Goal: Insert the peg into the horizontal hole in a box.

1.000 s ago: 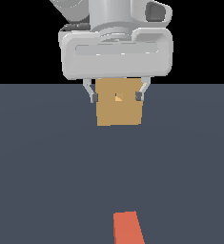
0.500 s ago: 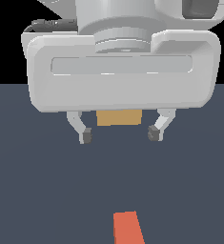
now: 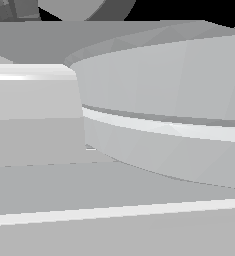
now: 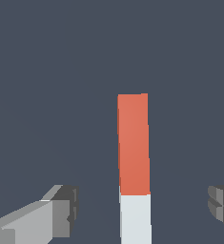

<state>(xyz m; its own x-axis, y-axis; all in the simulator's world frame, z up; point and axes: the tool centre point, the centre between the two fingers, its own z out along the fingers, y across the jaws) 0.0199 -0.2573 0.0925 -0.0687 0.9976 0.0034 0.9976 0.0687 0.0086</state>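
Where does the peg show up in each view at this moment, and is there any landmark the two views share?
Exterior view: the peg is not visible; grey robot housing fills the picture.
Wrist view: the peg lies on the dark floor, centred between the open jaws, orange-red half farther from the camera, white half nearer.
Shared landmark: none, since only the robot's own body appears in both views.

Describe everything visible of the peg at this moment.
Only the wrist view shows the peg: a slim square-section bar lying flat on the dark grey surface, one part orange-red, the other white and cut off by the frame edge. It lies between the hand's open fingers, which do not touch it. The exterior view is blocked by the arm.
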